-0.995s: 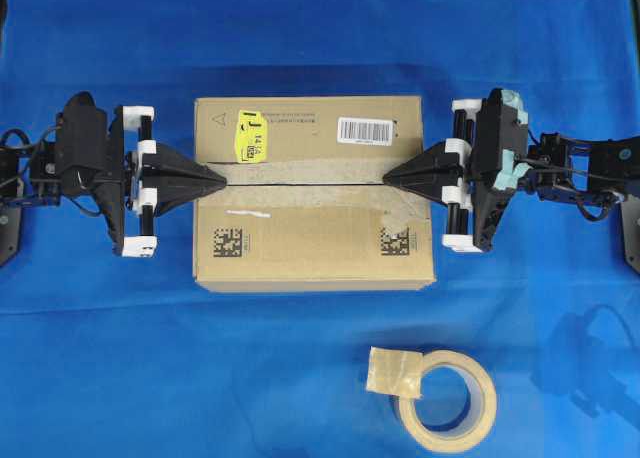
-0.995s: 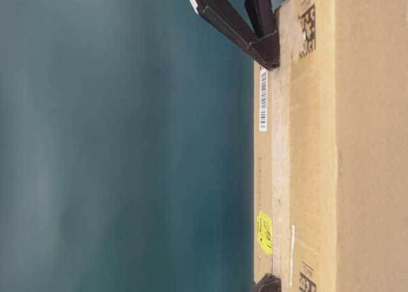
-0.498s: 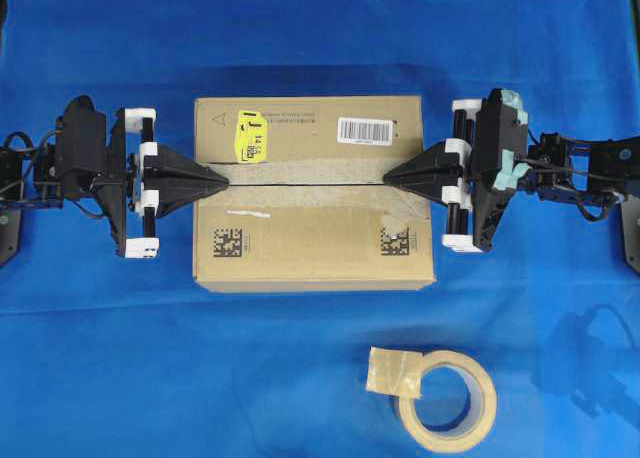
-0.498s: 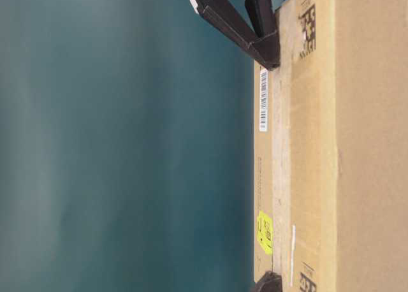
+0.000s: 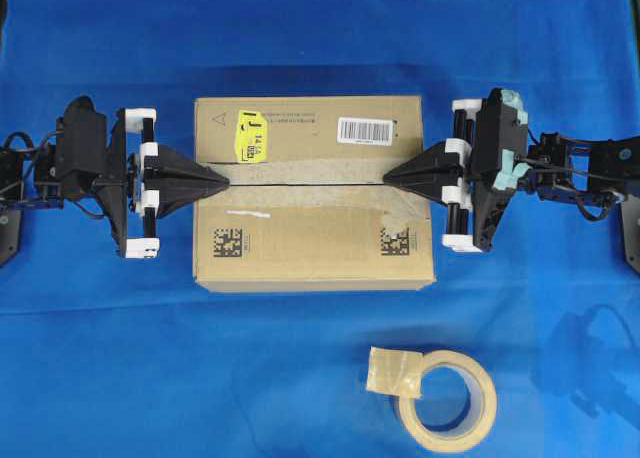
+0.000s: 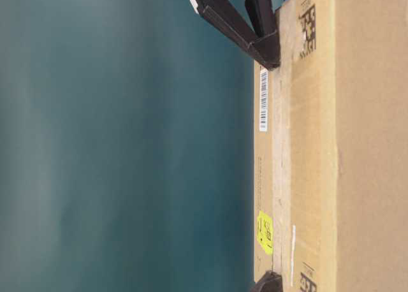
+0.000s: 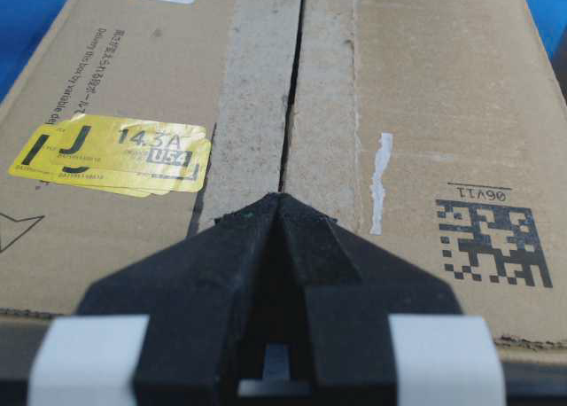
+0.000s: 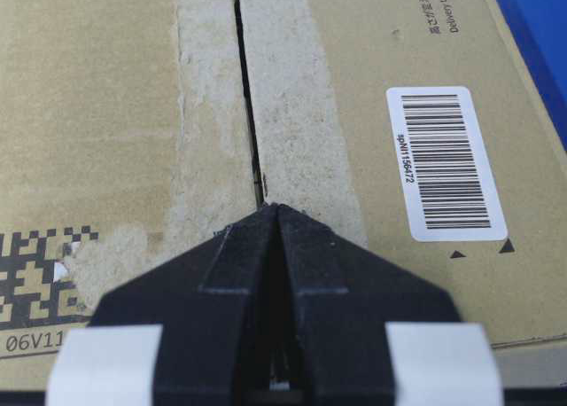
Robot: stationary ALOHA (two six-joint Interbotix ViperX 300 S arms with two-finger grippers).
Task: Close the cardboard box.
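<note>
The cardboard box [image 5: 314, 193] sits mid-table with both top flaps down, meeting at the center seam. The left pincer [image 5: 222, 179] and right pincer [image 5: 389, 177], both clenched with nothing held, press the seam's ends, probably to keep the flaps flat. A tape roll [image 5: 447, 399] lies nearby.

Blue cloth-covered table [image 5: 300, 378], wrinkled. Cardboard box [image 5: 313, 246] sits at centre, flaps down, seam running left-right. Beige tape roll [image 5: 447, 400] lies near front edge, right of centre, well apart from box.

Matt brown corrugated cardboard box [image 5: 314, 193] on wrinkled blue cloth [image 5: 200, 368].
Torn, rough paper strips are seen along its seam; a glossy yellow sticker [image 5: 250, 137] is creased.
</note>
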